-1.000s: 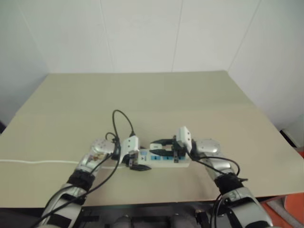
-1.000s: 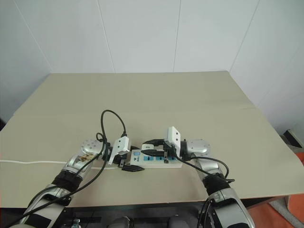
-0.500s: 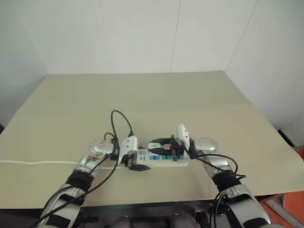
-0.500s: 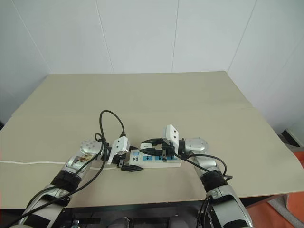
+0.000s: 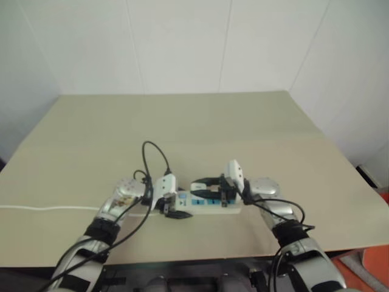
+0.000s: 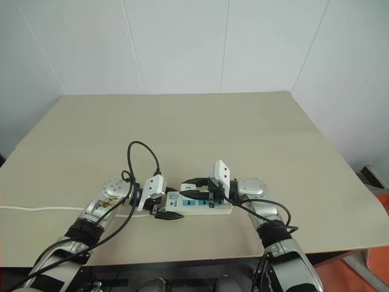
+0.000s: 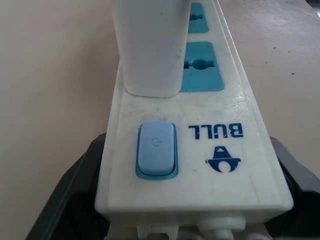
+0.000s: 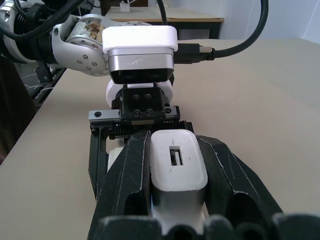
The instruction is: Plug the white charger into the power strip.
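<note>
A wide beige rectangular table (image 6: 200, 121) with a matte top takes most of the right eye view, and white panelled walls (image 6: 176, 45) stand behind it in the upper part of the frame. Near the front edge of the table, in the lower middle of the frame, lies the long white plastic power strip (image 6: 200, 207) with blue socket faces, stretched from left to right. Its thin white cord (image 6: 36, 208) runs along the table to the left edge of the frame. In the left wrist view the strip's end carries a pale blue rocker switch (image 7: 157, 150) and blue lettering beside it, with one free blue socket (image 7: 201, 74) further along. The left gripper (image 6: 163, 213) comes from the lower left and its two black fingers (image 7: 75, 190) are closed on the switch end of the strip, one at each long side. The right gripper (image 6: 193, 190) comes from the lower right, and its black fingers (image 8: 125, 185) are closed on the small white cube-like plastic charger (image 8: 177, 172), pressing it from both sides. The charger stands upright on the strip, just beside the switch, and its lower end touches the strip's top face; I cannot tell how deep the prongs sit in the socket.
</note>
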Available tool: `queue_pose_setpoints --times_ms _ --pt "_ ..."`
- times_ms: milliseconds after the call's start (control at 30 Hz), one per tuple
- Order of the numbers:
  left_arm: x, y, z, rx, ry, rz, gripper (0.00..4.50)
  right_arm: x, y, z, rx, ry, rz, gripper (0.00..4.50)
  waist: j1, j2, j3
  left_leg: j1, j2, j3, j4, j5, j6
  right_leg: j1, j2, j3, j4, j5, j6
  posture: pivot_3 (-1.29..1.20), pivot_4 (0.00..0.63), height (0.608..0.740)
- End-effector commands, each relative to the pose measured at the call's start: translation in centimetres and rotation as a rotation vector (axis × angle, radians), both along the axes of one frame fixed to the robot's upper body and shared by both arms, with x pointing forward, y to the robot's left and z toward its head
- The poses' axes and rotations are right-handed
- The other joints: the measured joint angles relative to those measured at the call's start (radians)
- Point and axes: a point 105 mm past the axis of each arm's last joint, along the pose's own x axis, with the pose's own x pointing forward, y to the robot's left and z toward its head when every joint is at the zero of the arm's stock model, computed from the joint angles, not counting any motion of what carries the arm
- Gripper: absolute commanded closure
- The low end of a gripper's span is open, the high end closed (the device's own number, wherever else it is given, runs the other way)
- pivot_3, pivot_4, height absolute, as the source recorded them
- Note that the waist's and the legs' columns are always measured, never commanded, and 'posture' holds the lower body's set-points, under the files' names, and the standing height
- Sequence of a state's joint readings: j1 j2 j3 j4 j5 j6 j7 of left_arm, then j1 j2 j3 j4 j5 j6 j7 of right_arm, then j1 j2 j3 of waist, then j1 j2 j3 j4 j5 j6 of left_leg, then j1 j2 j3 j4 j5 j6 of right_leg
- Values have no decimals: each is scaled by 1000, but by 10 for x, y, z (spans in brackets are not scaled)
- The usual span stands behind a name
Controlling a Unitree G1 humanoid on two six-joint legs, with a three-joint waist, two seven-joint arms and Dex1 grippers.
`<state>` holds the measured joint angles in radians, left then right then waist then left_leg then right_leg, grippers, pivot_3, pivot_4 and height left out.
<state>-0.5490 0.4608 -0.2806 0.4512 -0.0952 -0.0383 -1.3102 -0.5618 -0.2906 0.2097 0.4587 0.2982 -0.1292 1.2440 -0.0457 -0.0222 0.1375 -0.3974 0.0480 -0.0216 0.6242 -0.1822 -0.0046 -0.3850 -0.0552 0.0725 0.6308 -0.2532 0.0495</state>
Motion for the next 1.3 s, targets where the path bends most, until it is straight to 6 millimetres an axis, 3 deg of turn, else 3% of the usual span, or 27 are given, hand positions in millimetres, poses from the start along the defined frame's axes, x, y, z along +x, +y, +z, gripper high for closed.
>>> queue_pose_setpoints --times_ms 33,133,167,400,633,700,767,900,1067,1300 --pt "-2 4 2 31 -11 -18 1167 -2 -12 -36 -100 115 -60 3299 0 0 0 0 0 0 0 0 0 0 0 0 0 0 0 0 150 740" --pt "-2 4 1 30 -10 -20 1167 -2 -12 -36 -100 114 -57 3299 0 0 0 0 0 0 0 0 0 0 0 0 0 0 0 0 150 740" --pt "-2 4 1 30 -9 -20 1167 -2 -12 -36 -101 114 -56 2581 1 0 0 0 0 0 0 0 0 0 0 0 0 0 0 0 150 740" --pt "-2 3 1 25 -7 -16 1167 -4 -15 -35 -128 152 -19 345 2 -1 0 -2 0 0 0 0 0 -2 0 0 0 0 -1 0 150 740" --pt "1 -4 1 -1 -10 -3 1167 1 -21 -24 -127 111 -38 345 3 -1 0 -2 0 0 0 0 0 -1 0 0 -1 0 0 0 150 740" --pt "2 -6 3 -18 -4 -6 445 3 -25 -20 -119 98 -52 301 7 -1 0 -2 0 0 0 0 0 -1 0 0 -1 0 0 0 150 740" --pt "2 -9 9 -55 3 -8 10 4 -29 -17 -120 89 -61 301 11 -1 0 -2 0 0 0 0 0 -1 0 -1 -1 0 0 0 150 740" --pt "3 -8 24 -117 -7 -15 10 4 -36 -9 -113 51 -84 301 13 -1 0 -5 0 0 0 0 0 -3 0 -1 -1 0 0 0 150 740" --pt "3 9 42 -147 -59 4 10 0 -52 12 -86 -17 -128 301 13 0 1 -7 0 0 0 0 0 -5 0 -1 -1 0 0 0 150 740" --pt "-12 45 61 -140 -86 31 10 -24 -104 36 -135 -85 -227 301 17 1 5 -8 0 0 -1 0 0 -6 -1 -1 -3 0 0 0 150 740"
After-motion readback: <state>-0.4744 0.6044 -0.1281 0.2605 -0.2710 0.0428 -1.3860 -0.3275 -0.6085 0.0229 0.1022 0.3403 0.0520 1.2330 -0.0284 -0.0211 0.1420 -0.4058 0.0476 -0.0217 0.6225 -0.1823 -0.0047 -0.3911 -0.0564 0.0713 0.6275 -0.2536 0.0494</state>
